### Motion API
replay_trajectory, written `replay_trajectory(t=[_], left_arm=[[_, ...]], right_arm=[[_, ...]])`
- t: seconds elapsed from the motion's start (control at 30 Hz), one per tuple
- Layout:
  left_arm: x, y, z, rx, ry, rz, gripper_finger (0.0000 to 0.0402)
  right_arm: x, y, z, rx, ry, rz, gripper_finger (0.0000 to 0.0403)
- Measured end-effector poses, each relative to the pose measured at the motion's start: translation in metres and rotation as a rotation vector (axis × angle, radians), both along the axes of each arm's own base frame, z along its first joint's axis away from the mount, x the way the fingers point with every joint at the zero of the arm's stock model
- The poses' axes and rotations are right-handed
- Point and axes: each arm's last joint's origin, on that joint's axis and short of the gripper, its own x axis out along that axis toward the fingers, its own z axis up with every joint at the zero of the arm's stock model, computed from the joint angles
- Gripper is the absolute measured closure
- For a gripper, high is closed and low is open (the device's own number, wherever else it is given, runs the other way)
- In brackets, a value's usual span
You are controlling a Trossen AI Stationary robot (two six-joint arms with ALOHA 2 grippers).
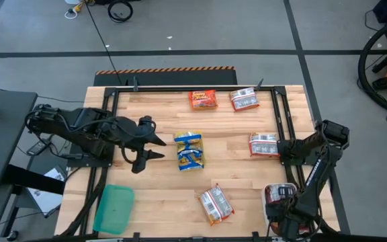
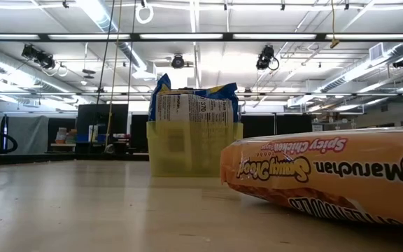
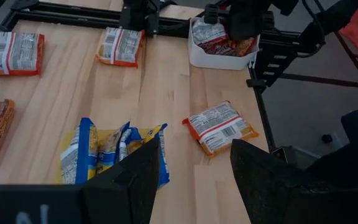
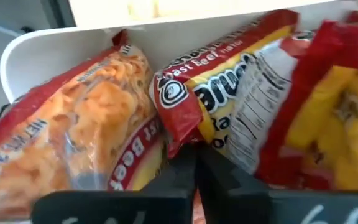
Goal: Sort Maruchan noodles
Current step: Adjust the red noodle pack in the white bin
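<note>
Right hand [image 1: 282, 199] hangs low over the white tray [image 3: 199, 57], fingers seemingly pinched on a red packet [image 4: 229, 87]; free it squarely inside. Left hand [image 1: 158, 148] gapes empty just beside the blue packets [image 1: 189, 150] mid-table.

overhead table view, table-level view, two close wrist views

A robotics lab or workshop hall

The low view shows a high open ceiling with long strip lights [image 2: 103, 17], ducts and hanging cables. From above, a wooden table [image 1: 160, 202] framed by black rails stands on a grey concrete floor [image 1: 247, 27] marked with dark lines, with a hazard-striped strip [image 1: 166, 70] along the table's far edge and loose cables beyond it.
</note>
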Motion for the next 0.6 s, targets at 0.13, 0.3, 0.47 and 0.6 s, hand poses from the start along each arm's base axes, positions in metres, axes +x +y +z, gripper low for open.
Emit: replay_trajectory(t=[0.13, 0.3, 0.47, 0.6], left_arm=[[0.0, 0.0, 0.0, 0.003, -0.001, -0.001, 0.0203], [0.001, 0.0, 0.002, 0.006, -0.019, -0.007, 0.0203], [0.001, 0.0, 0.002, 0.014, -0.032, -0.014, 0.0203], [0.002, 0.0, 0.003, -0.003, -0.033, -0.004, 0.0203]], right_arm=[[0.004, -0.004, 0.021, -0.014, 0.006, 0.02, 0.0395], [0.004, -0.014, 0.046, -0.022, -0.032, 0.045, 0.0397], [0.001, -0.017, 0.047, -0.049, -0.01, 0.071, 0.0398], [0.003, -0.019, 0.051, -0.059, -0.002, 0.061, 0.0385]])
